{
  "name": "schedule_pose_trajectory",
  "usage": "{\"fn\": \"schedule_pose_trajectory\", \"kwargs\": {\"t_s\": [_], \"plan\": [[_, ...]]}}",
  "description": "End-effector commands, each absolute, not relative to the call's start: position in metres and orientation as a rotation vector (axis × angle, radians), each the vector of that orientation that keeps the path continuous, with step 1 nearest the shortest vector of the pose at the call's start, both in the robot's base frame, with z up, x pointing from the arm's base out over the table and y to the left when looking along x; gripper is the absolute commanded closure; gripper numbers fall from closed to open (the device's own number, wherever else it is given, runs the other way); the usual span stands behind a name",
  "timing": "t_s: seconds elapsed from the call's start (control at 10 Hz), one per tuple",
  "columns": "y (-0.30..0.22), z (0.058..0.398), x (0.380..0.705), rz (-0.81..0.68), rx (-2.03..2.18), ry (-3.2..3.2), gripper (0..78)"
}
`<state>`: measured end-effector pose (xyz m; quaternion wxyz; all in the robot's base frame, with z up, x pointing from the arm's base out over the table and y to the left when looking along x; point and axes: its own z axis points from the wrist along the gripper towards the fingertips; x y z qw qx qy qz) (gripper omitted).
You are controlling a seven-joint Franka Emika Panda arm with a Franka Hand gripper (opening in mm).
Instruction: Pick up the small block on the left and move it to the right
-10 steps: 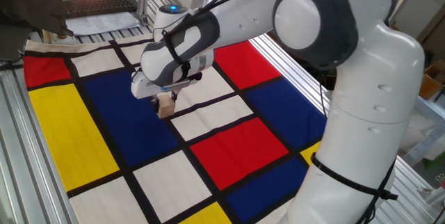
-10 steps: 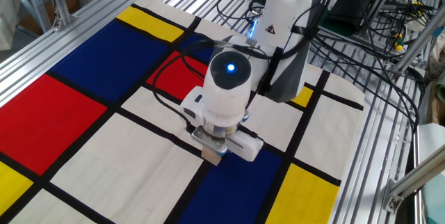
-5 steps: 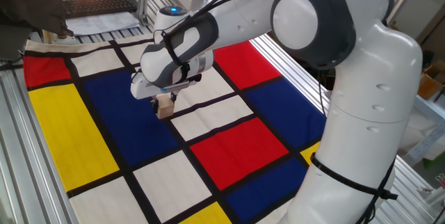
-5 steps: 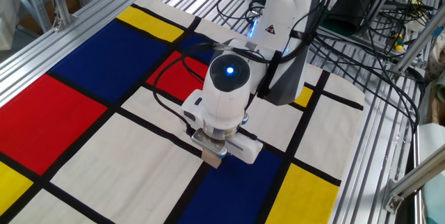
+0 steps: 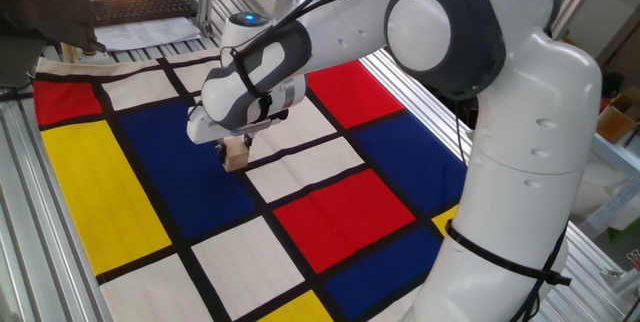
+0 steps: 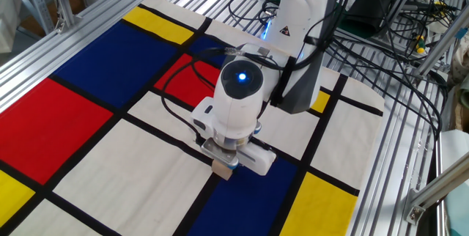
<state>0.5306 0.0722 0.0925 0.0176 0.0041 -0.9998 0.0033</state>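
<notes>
The block (image 5: pixel 236 154) sits between the jaws of the gripper (image 5: pixel 237 148), which are closed on it, over the blue panel's edge beside a white panel of the cloth (image 5: pixel 100 192). Since 1 s ago it has come down slightly with the arm, so the lowering looks underway.
</notes>
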Motion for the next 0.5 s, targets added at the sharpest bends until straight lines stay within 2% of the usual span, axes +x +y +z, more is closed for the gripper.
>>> {"fn": "schedule_pose_trajectory", "kwargs": {"t_s": [0.1, 0.5], "plan": [[0.0728, 0.0907, 0.5326, 0.011, 0.031, -3.109, 76.4], [0.073, 0.0888, 0.5329, 0.013, 0.064, -3.095, 76.4]]}}
